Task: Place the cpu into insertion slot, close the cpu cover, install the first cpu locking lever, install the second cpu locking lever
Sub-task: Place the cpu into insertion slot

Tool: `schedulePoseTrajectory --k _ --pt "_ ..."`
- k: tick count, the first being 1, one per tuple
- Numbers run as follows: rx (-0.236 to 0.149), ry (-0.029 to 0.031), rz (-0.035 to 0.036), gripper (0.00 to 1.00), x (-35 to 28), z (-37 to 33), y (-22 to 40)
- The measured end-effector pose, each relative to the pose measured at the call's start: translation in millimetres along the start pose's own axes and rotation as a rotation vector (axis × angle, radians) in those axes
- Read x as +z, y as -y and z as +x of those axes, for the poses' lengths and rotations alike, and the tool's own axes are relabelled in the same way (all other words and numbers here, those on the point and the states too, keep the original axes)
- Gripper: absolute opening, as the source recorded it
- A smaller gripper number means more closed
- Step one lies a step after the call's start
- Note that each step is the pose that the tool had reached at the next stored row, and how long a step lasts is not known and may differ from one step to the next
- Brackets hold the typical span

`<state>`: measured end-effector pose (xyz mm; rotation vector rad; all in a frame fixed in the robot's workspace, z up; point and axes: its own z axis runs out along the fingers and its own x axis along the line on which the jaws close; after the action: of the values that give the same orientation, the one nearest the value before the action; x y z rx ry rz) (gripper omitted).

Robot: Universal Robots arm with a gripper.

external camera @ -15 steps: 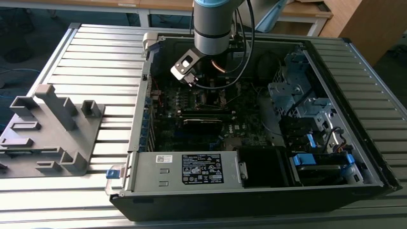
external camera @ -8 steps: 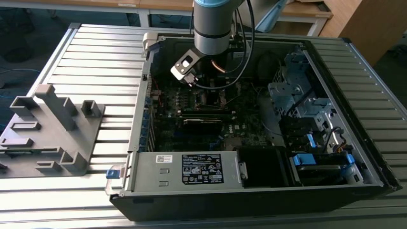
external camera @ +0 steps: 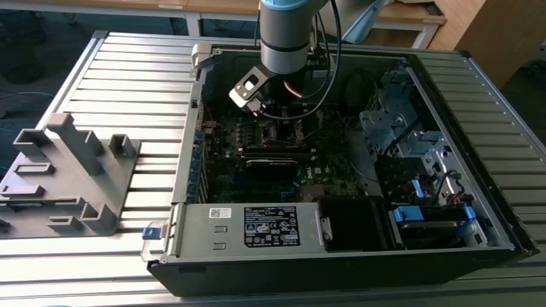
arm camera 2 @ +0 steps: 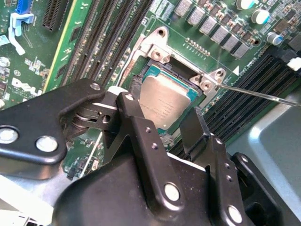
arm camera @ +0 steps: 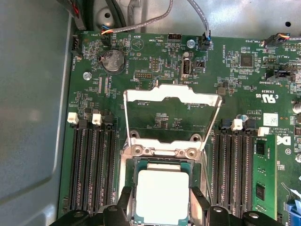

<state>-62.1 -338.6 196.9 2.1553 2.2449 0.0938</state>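
Note:
The cpu (arm camera: 162,195) (arm camera 2: 164,101), a flat square chip with a pale metal top, lies over the insertion slot (arm camera: 160,150) (arm camera 2: 155,49) on the green board. My gripper (arm camera: 162,206) (arm camera 2: 165,102) straddles it, with one black finger (arm camera 2: 134,101) against each of two opposite edges, shut on it. The cpu cover (arm camera: 171,96), a thin silver frame, stands tilted up and open behind the slot. A thin wire lever (arm camera 2: 263,95) sticks out beside the socket. In the exterior view the arm (external camera: 286,38) reaches down into the open computer case.
Long black memory slots (arm camera: 91,165) (arm camera: 235,169) flank the socket on both sides. A coin battery (arm camera: 113,60) and cables (arm camera: 200,21) lie beyond the cover. The case wall (arm camera: 28,117) is near. A power supply (external camera: 256,227), drive cage (external camera: 401,128) and grey fixture (external camera: 64,173) show outside.

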Motion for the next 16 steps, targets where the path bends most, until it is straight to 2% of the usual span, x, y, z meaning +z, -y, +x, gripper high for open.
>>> schedulePoseTrajectory --k 16 --pt "0.000 0.0001 0.0001 0.60 1.7 1.5 -0.3"
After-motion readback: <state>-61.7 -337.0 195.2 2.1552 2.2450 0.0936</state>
